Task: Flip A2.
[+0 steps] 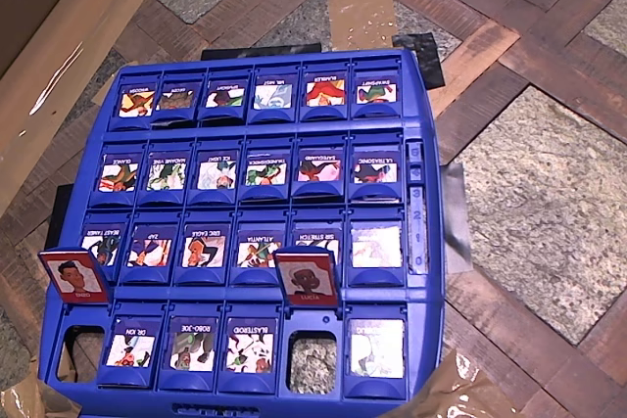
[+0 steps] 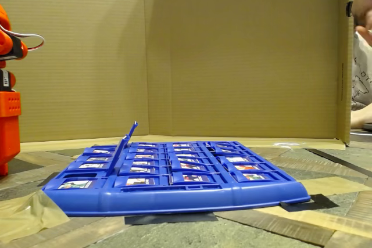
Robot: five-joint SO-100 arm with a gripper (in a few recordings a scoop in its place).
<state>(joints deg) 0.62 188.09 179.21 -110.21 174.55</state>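
Note A2 tile (image 1: 193,345) lying flat, ROBO-JOE side up, in blue board (image 1: 421,242), well right of orange arm (image 2: 7,120) in fixed view; cannot tell gripper jaw state.

From the overhead view I see the game board (image 1: 265,232) lying flat on the counter (image 1: 549,193), its tiles in four rows of six. The ROBO-JOE tile (image 1: 193,345) lies face-down in the nearest row, second from the left. Two tiles stand upright in that row: one (image 1: 73,276) at the far left, the LUCIA tile (image 1: 307,278) fifth from the left. In the fixed view, a cardboard wall (image 2: 232,50) stands behind the board, with the arm's base (image 2: 9,120) at its left.
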